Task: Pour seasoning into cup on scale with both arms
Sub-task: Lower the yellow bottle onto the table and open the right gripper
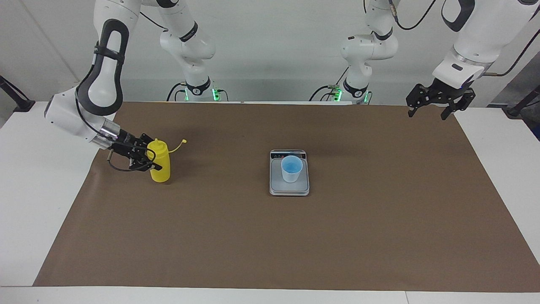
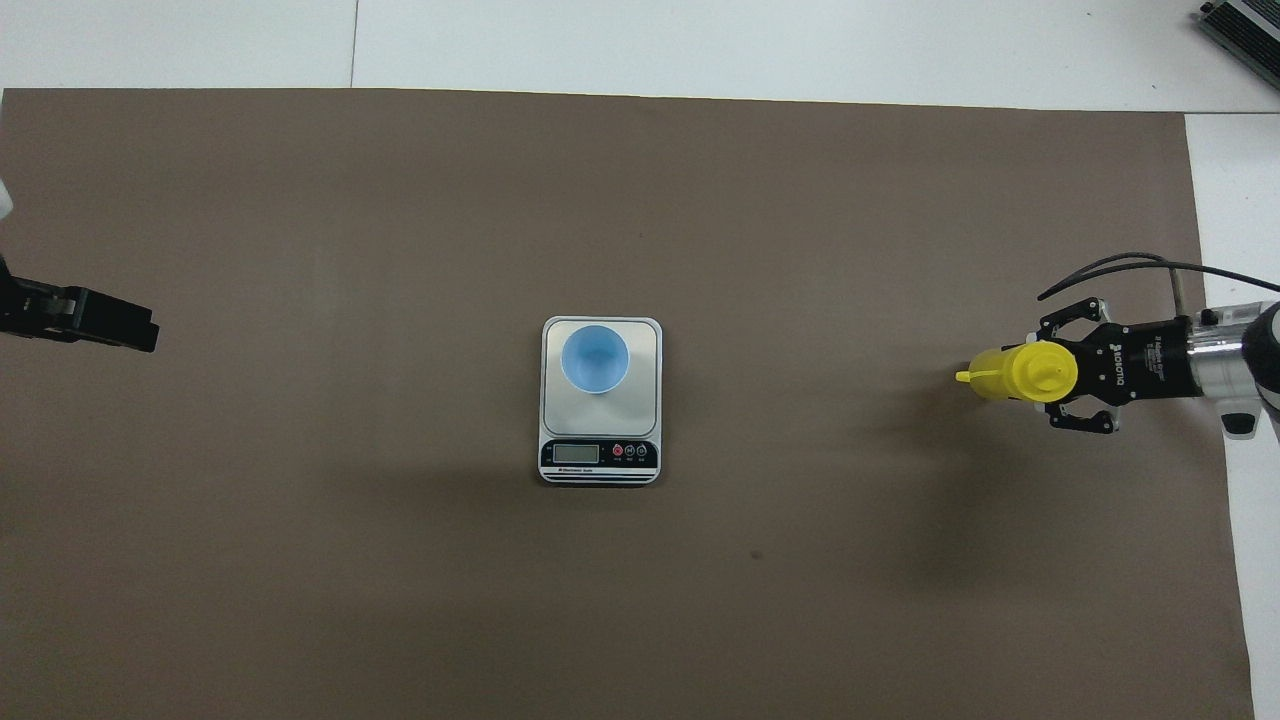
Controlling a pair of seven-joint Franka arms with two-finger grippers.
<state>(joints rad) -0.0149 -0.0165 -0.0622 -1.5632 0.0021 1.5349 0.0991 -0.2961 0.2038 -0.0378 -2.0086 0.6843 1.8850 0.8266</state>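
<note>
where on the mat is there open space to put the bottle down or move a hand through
Bare brown mat lies all around the silver-grey scale holding the pale-blue plastic cup. The crowded spot is the right arm's end, where the right gripper brackets the upright yellow squeeze bottle. The left gripper waits over its corner.

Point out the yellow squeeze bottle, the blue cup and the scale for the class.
Yellow squeeze bottle (image 1: 161, 166), facing view: on its body, beside the right gripper.
Blue cup (image 2: 595, 358), overhead view: on its inside bottom.
Scale (image 2: 577, 453), overhead view: on its display strip, the end nearer to the robots.
</note>
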